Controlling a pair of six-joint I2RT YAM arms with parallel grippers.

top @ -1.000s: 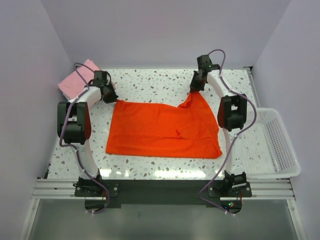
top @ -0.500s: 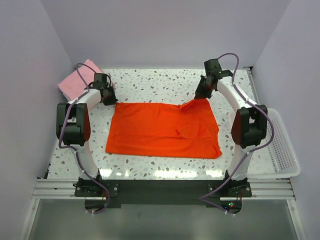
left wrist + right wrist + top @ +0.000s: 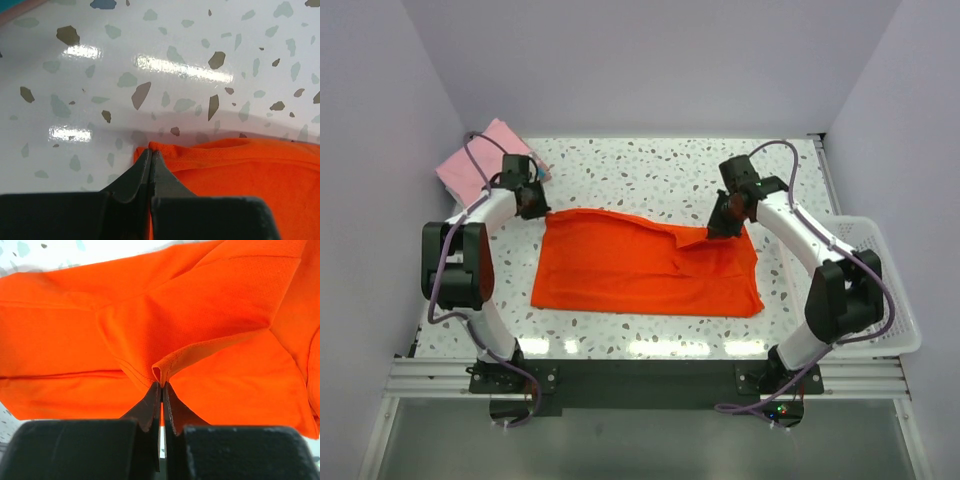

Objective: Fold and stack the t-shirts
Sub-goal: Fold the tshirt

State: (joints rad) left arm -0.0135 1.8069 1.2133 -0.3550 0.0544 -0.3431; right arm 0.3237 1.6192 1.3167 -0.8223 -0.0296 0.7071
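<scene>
Two grippers show in the top view. On the left side of the frame, the left gripper (image 3: 541, 207) is at the upper left corner of one orange-red t-shirt (image 3: 640, 272). The right gripper (image 3: 715, 228) pinches a raised fold near the shirt's upper right corner. The shirt lies with its upper edge lifted in the middle of the speckled table (image 3: 640, 168). One folded pink t-shirt (image 3: 480, 158) sits in the upper left, well apart from the orange-red one. One white basket (image 3: 886, 290) hangs off the table's right edge.

From the left wrist, the left gripper (image 3: 150, 156) has its two fingers pressed together on the very corner of the orange-red t-shirt (image 3: 240, 172), low in the frame. Speckled table fills the rest.

From the right wrist, the right gripper (image 3: 161, 385) has its two fingers squeezed together on a small hemmed fold of the orange-red t-shirt (image 3: 75, 335), which fills nearly the whole frame.
</scene>
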